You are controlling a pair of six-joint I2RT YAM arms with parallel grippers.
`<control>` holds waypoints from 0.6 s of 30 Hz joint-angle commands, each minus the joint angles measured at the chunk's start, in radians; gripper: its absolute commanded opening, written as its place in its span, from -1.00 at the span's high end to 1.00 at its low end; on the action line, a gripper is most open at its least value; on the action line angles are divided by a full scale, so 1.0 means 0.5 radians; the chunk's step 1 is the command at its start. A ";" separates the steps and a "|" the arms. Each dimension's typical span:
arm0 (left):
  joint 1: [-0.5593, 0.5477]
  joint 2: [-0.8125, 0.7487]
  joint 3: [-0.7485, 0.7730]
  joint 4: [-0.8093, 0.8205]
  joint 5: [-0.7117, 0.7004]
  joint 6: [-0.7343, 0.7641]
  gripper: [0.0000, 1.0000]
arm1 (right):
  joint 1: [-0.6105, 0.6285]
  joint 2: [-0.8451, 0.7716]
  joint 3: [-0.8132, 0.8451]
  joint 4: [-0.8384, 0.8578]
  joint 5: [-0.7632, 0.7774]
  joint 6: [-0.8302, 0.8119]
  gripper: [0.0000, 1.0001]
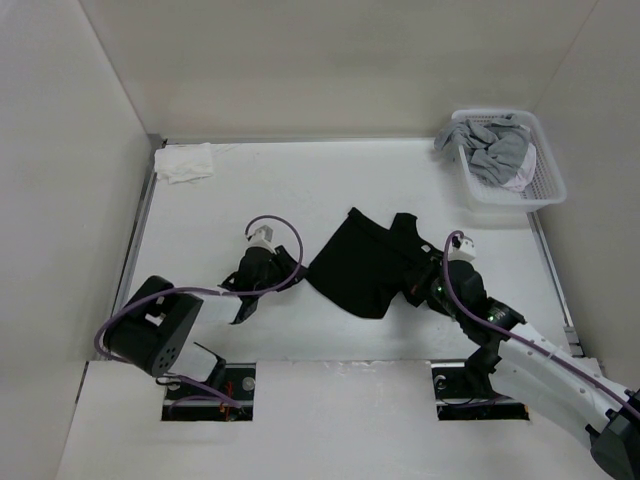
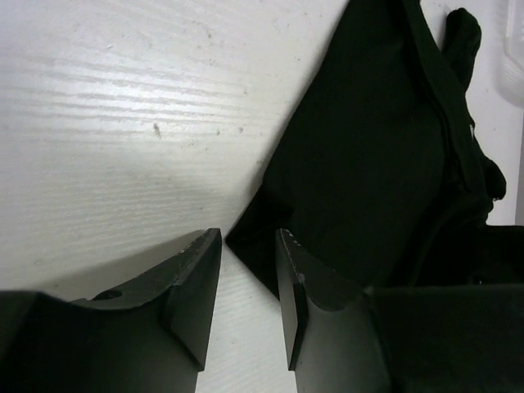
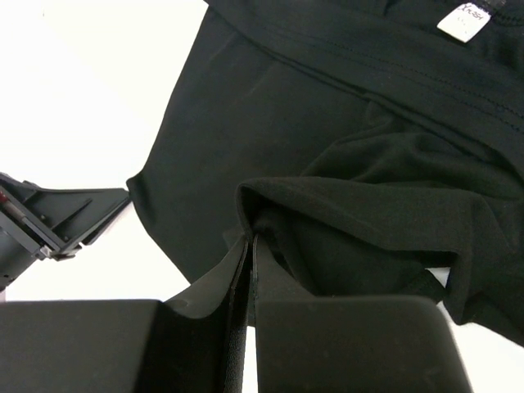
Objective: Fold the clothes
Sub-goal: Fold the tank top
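Showing a small white label (image 3: 463,20) whose writing is too blurred to read, the black soft fabric shirt (image 1: 365,265) lies crumpled mid-table. The right gripper (image 3: 250,239) is closed, pinching a fold on the shirt's right side. The left gripper (image 2: 250,241) stands partly open and empty, near the shirt's left corner.

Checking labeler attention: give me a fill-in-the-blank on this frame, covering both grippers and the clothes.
1. The right gripper is shut on a fold of the ___ shirt.
2. The left gripper is ___, holding nothing.
3. The basket at the far right holds ___ garments.
Missing: black; open; grey.
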 commanded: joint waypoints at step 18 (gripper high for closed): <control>-0.041 0.162 0.095 -0.148 -0.004 0.093 0.59 | 0.022 -0.020 -0.007 0.115 -0.018 0.015 0.88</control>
